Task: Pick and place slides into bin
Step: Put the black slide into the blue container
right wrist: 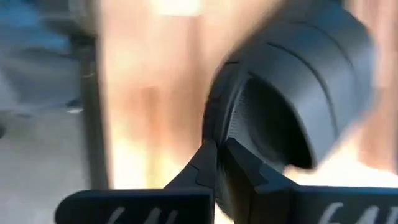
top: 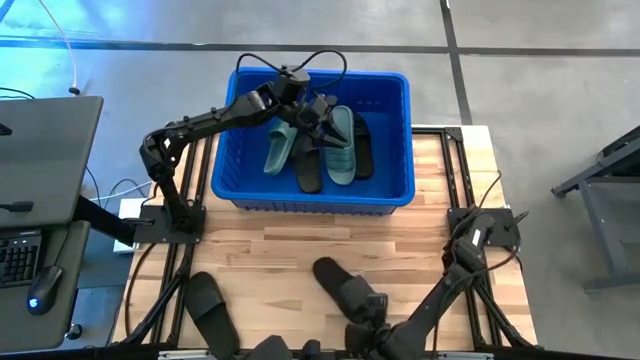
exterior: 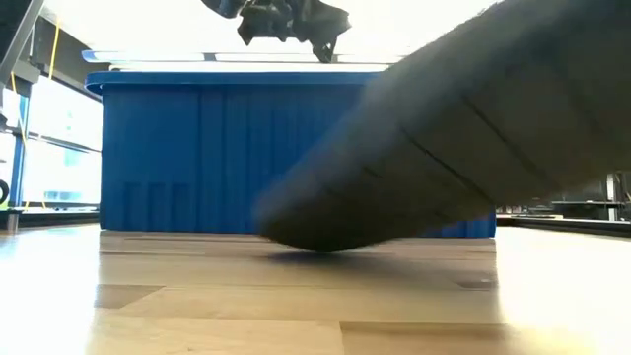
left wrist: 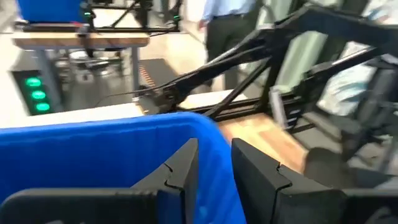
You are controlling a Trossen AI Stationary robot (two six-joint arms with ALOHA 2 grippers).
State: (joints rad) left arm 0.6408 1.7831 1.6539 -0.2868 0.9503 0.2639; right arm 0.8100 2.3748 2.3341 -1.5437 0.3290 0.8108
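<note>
The blue bin stands at the table's far middle and holds two green slides and two black ones. My left gripper hovers open and empty over the bin's inside; it also shows above the bin in the low view. My right gripper is shut on a black slide near the table's near edge. Another black slide lies flat at the near left. My right gripper pinches the black slide between its two fingers at the sole's edge beside the strap opening, at the slide's near end. The slide is tilted: its far end rests on the table and the rest rises toward the gripper.
The bin's near wall stands between the held slide and the bin's inside. Bare wood lies between the bin and the near slides. A desk with a keyboard and mouse is off the table's left. A person stands in the room beyond.
</note>
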